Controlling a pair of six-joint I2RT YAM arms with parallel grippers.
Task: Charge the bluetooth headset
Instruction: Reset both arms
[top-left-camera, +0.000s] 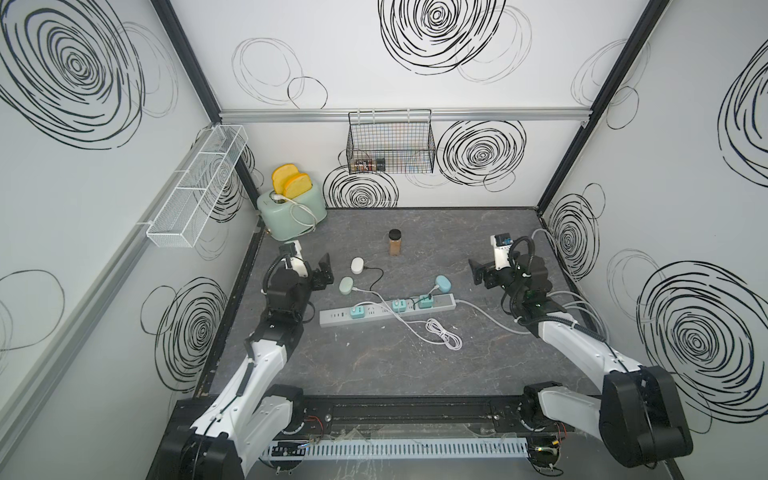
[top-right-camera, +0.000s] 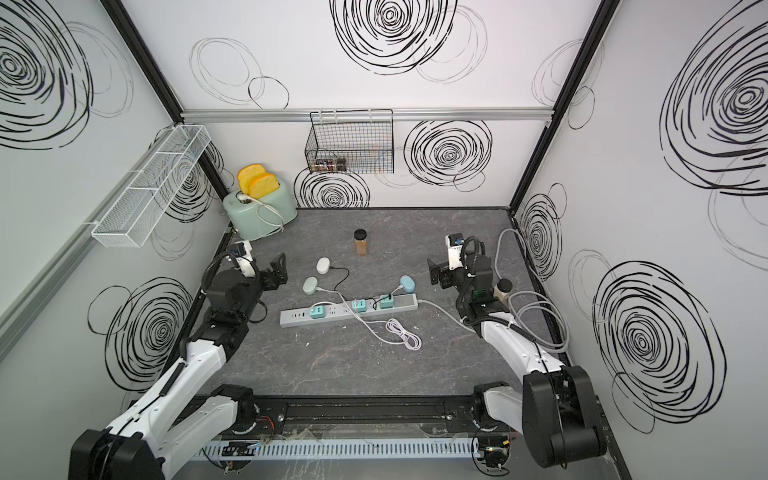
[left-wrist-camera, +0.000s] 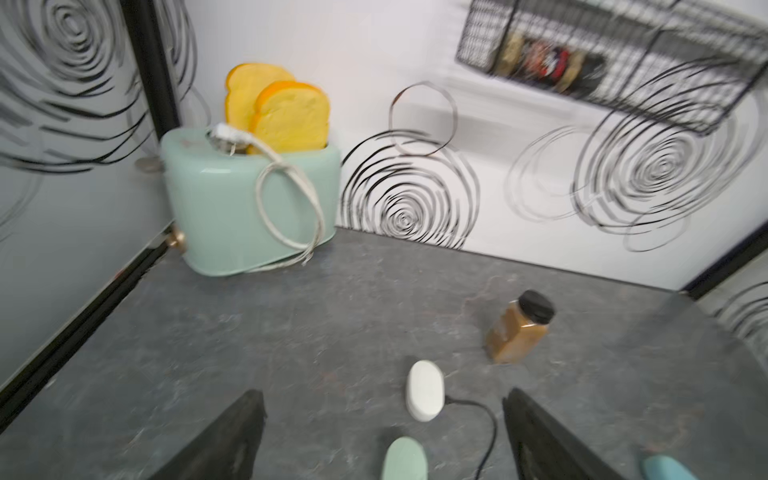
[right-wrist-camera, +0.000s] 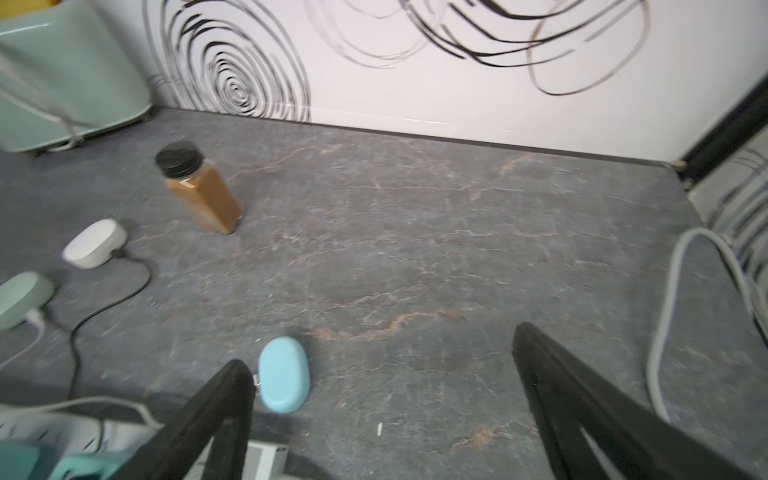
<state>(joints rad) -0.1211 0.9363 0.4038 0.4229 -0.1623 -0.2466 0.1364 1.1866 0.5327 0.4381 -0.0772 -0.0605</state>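
Three oval bluetooth headset cases lie on the grey table: a white one (top-left-camera: 356, 265) with a black cable at it, a pale green one (top-left-camera: 345, 285) with a white plug at it, and a blue one (top-left-camera: 443, 284) with a white plug at its end. In front of them lies a grey power strip (top-left-camera: 386, 313) carrying teal chargers (top-left-camera: 424, 300). My left gripper (top-left-camera: 326, 271) hovers open just left of the white (left-wrist-camera: 424, 390) and green (left-wrist-camera: 405, 459) cases, holding nothing. My right gripper (top-left-camera: 478, 272) is open and empty, right of the blue case (right-wrist-camera: 284, 374).
A brown spice jar (top-left-camera: 395, 243) stands behind the cases. A mint toaster (top-left-camera: 291, 212) with bread sits in the back left corner. A coiled white cable (top-left-camera: 442, 332) lies in front of the strip. Grey cabling (top-right-camera: 515, 266) runs along the right wall. A wire basket (top-left-camera: 390, 143) hangs on the back wall.
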